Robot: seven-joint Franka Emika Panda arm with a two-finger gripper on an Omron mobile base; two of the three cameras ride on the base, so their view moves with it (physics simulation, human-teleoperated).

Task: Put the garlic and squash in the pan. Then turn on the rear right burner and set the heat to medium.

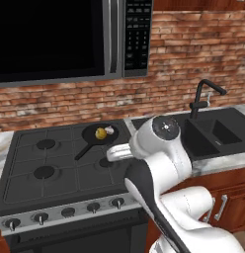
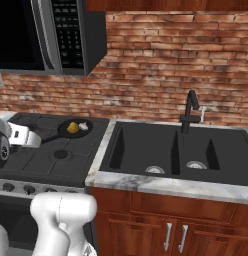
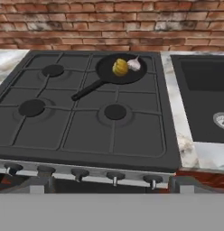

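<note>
Squash (image 3: 120, 67) and garlic (image 3: 134, 64) lie touching inside the pan (image 3: 108, 73), the garlic at the squash's 2 o'clock in the hand view. The pan sits on the stove's (image 3: 136, 135) rear right burner, its handle running out toward 8 o'clock. Along the stove's front edge stands a row of knobs (image 3: 115, 177). The fingers (image 3: 109, 186) are spread wide apart, holding nothing, high before the stove front. A dark sink (image 2: 146, 150) lies at 3 o'clock of the stove.
</note>
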